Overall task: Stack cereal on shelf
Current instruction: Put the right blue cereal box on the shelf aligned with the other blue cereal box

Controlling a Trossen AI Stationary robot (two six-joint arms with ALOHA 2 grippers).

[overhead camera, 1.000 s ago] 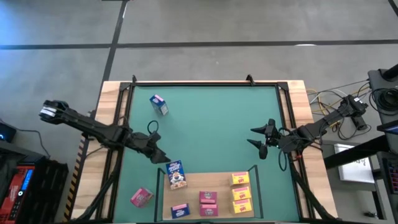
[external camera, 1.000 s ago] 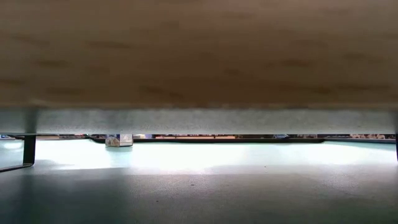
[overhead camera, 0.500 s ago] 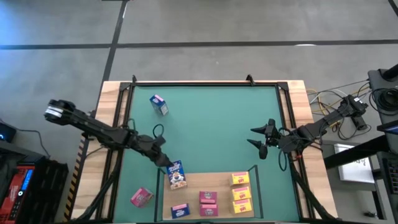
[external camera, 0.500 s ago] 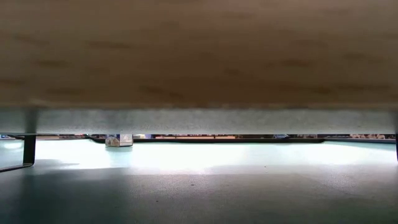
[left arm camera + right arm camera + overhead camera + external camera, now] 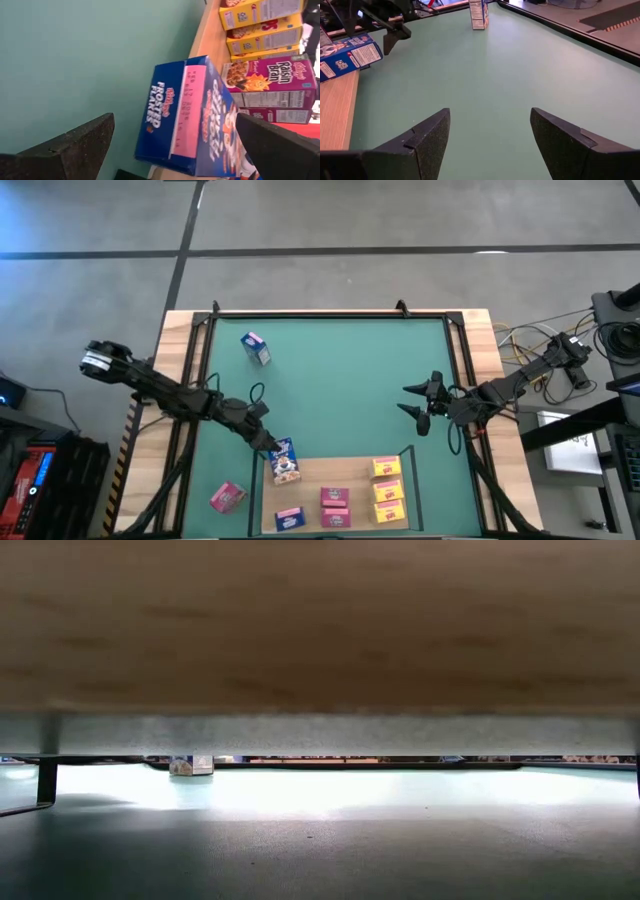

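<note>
Left hand [image 5: 268, 442] spread around blue box [image 5: 284, 461] at shelf [image 5: 352, 477] edge.

Mat [image 5: 340, 390]: plain teal green, no pattern. Table [image 5: 178, 340]: light wood with visible grain. Shelf [image 5: 350, 478]: pale wood board; thin black posts. Blue box [image 5: 192, 117] at the shelf edge: dark blue with white lettering and a pink side panel. Second blue box [image 5: 256, 348]: blue with white. Yellow boxes [image 5: 387, 490]: yellow with red print. Pink box [image 5: 272, 82]: magenta with white lettering. Left end effector [image 5: 262, 442]: matte black. Right end effector [image 5: 418, 402]: matte black.
</note>
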